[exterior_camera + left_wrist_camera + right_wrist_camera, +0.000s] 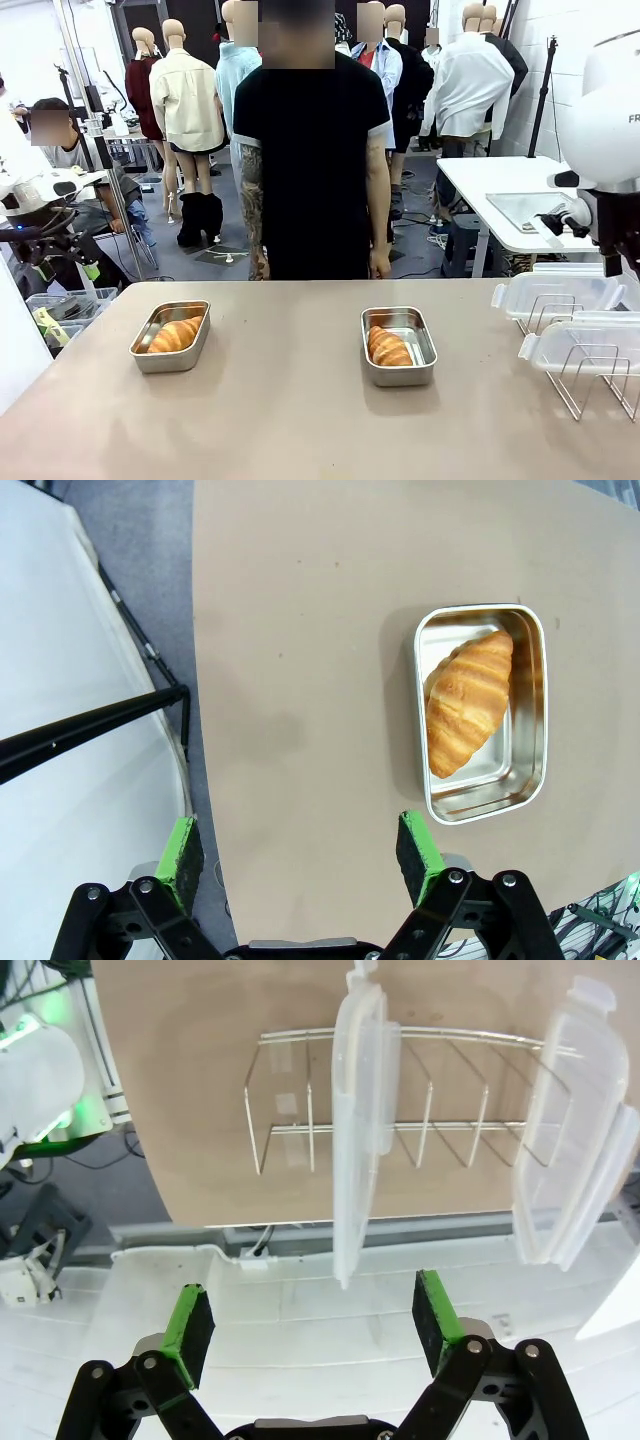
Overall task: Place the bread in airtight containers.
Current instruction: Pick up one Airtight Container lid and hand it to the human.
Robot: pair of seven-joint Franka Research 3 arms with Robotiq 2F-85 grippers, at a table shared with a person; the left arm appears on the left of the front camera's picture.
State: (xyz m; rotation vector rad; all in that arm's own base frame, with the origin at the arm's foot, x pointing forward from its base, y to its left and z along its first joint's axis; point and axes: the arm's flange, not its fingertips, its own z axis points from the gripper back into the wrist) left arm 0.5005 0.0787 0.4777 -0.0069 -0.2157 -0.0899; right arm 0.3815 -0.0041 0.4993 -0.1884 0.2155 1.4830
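Two open steel containers stand on the tan table, each with a croissant lying in it. The left container (147,352) holds one bread (175,335); the right container (425,352) holds the other bread (388,347). My left gripper (65,270) hovers open off the table's left edge. From the left wrist, that gripper (300,855) is open and empty, well short of the container (490,785) and its bread (468,702). My right gripper (313,1325) is open and empty above two translucent lids (360,1130) (575,1130) standing in a wire rack.
The wire rack (590,385) with the lids (555,298) sits at the table's right edge. A person (310,150) stands at the far side, arms hanging down. Plastic bins (60,310) lie beyond the left edge. Bare tabletop (290,400) lies between and in front of the containers.
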